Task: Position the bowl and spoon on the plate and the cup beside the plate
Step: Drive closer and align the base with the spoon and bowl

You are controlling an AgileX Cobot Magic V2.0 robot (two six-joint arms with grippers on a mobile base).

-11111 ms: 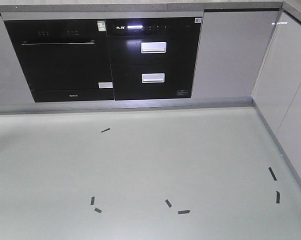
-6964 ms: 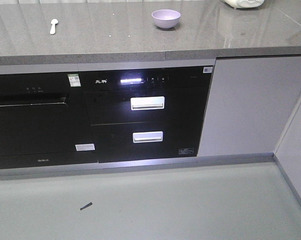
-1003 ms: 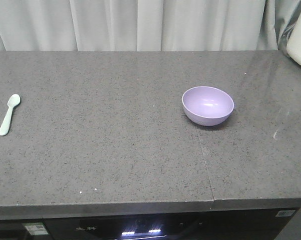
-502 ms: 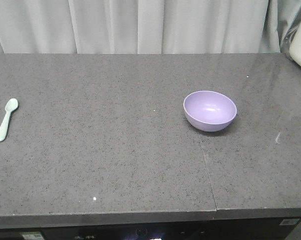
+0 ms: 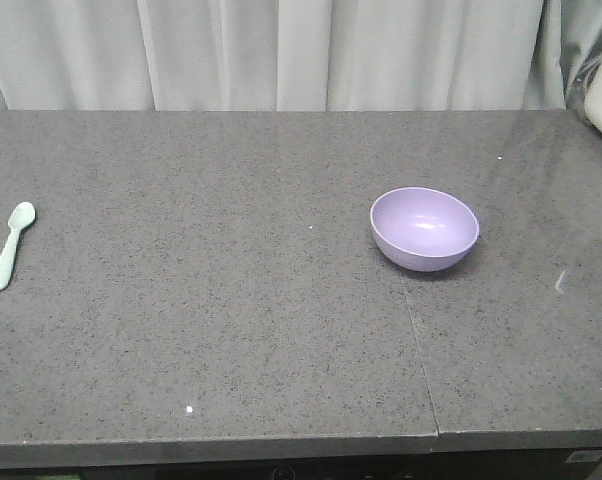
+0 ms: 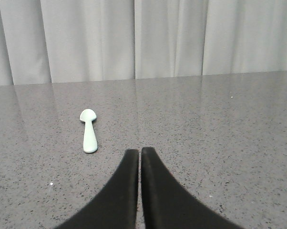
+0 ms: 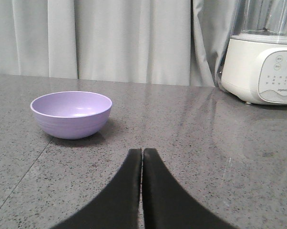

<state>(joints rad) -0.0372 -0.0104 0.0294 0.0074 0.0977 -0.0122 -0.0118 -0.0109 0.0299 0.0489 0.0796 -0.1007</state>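
Resting on the dark grey speckled countertop (image 5: 231,330), the lavender bowl (image 5: 424,228) stands upright, right of the middle. The mint-green spoon (image 5: 11,245) lies flat at the left edge, well apart from the bowl, with its head toward the curtain (image 5: 281,55). The front view shows both of them but no gripper. The left wrist view shows only the spoon, ahead and a little left of the left gripper (image 6: 140,152), whose two black fingers are pressed together with nothing between them. The right wrist view shows the bowl ahead and to the left of the right gripper (image 7: 142,151), which is also closed tight and empty. It also shows a white blender (image 7: 260,71) at the far right, near the curtain.
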